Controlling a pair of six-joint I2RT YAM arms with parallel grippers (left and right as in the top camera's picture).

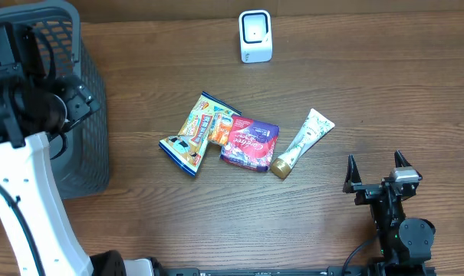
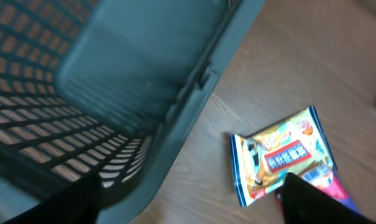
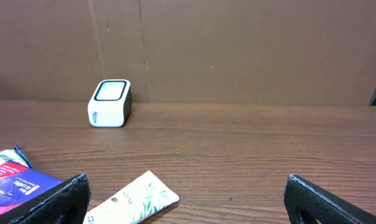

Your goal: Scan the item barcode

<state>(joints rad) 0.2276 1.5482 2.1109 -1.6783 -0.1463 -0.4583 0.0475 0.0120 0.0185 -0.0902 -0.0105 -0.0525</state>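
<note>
- Brown wood-grain counter, seen from overhead: three items lie in a cluster at its middle. A crinkly yellow-and-blue snack packet is on the left, a flat purple-and-red packet touches it, and a white tube with a gold cap lies just right of that. The small white box scanner stands on the far side, well apart from them.
- A grey plastic mesh basket sits at the left. The left arm hangs over it and hides most of its inside. The right fingers rest at the near right, spread, with nothing between them.
- Left wrist view: the left fingers are spread and hold nothing. They hang above the rim of the basket, with the snack packet just beyond. The part of the inside that shows is bare mesh and floor, and no item is seen there.
- Right wrist view: the right fingers stand wide and empty. The tube lies ahead, by the left one, and the scanner is far off to the left.
- Judgement: no item is picked yet. No barcode shows on any upper face, so whichever item is taken probably needs turning before its code meets the scanner's window. Grip it by an edge so the fingers do not cover the code, and present it flat and steady.
</note>
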